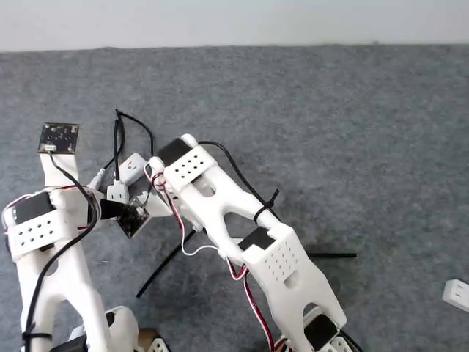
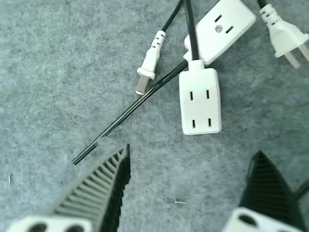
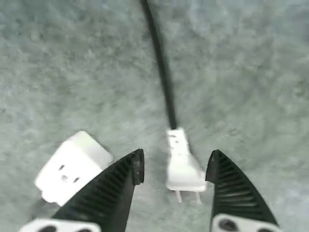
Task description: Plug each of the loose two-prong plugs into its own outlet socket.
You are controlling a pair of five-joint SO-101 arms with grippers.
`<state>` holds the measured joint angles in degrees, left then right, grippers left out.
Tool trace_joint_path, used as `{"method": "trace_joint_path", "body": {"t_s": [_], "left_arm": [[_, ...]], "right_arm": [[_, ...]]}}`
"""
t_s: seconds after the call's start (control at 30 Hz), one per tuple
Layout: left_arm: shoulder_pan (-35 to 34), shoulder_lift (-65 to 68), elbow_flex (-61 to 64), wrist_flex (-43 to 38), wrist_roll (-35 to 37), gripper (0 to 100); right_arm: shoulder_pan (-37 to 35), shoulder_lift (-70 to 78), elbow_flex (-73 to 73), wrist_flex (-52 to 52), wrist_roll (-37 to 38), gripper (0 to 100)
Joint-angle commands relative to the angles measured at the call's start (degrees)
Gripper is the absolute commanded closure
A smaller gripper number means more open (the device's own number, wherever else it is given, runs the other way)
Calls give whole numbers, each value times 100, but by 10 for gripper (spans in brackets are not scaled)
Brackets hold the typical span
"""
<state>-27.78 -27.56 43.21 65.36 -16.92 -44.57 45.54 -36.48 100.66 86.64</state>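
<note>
In the left wrist view my left gripper (image 2: 192, 151) is open above the carpet, with nothing between its fingers. Just beyond it lies a white outlet block (image 2: 199, 101) with a black cord. A second white outlet (image 2: 224, 24) lies farther off. A loose white two-prong plug (image 2: 147, 67) lies beside the block, and another plug (image 2: 287, 38) lies at the edge. In the right wrist view my right gripper (image 3: 177, 153) is open and straddles a white plug (image 3: 183, 169) without touching it. A white outlet (image 3: 72, 166) sits beside one finger. In the high view the outlets (image 1: 132, 167) lie between the two arms.
Grey carpet (image 1: 352, 132) covers the table. Black cords (image 1: 117, 139) run from the outlets toward the back. A loose black cord (image 1: 167, 265) passes under the right arm (image 1: 242, 227). Another white outlet (image 1: 457, 293) lies at the far right edge.
</note>
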Motion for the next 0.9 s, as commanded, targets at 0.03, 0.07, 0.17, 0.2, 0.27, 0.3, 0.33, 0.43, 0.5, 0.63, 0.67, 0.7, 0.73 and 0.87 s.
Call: {"method": "trace_joint_path", "body": {"t_s": [0.03, 0.07, 0.17, 0.2, 0.27, 0.3, 0.33, 0.43, 0.5, 0.63, 0.67, 0.7, 0.73, 0.87], "left_arm": [[-18, -132, -92, -105, -44, 628], [-18, -132, -92, -105, -44, 628], [-26, -132, -84, -105, -44, 628], [-26, -132, -84, -105, -44, 628], [-26, -132, -84, -105, -44, 628], [-26, -132, -84, -105, -44, 628], [-26, -132, -84, -105, -44, 628], [-26, -132, -75, -105, -44, 628], [-26, -132, -75, -105, -44, 628], [-26, -132, -75, -114, -44, 628], [-26, -132, -75, -114, -44, 628], [-26, -132, -75, -114, -44, 628], [-26, -132, -75, -114, -44, 628], [-26, -132, -75, -114, -44, 628]], "right_arm": [[40, -365, 35, 224, 105, 775], [66, -312, 35, 224, 105, 775], [189, -119, 44, 224, 105, 775], [251, -75, 44, 224, 105, 775], [303, 4, 44, 224, 105, 775], [312, 22, 44, 224, 105, 775], [321, 48, 44, 224, 105, 775], [462, 57, 44, 224, 105, 775], [541, 66, 44, 224, 105, 775], [558, 207, 237, 224, 79, 775], [558, 268, 281, 224, 79, 776], [558, 338, 290, 224, 79, 778], [558, 365, 290, 224, 79, 789], [523, 400, 255, 215, 79, 918]]}}
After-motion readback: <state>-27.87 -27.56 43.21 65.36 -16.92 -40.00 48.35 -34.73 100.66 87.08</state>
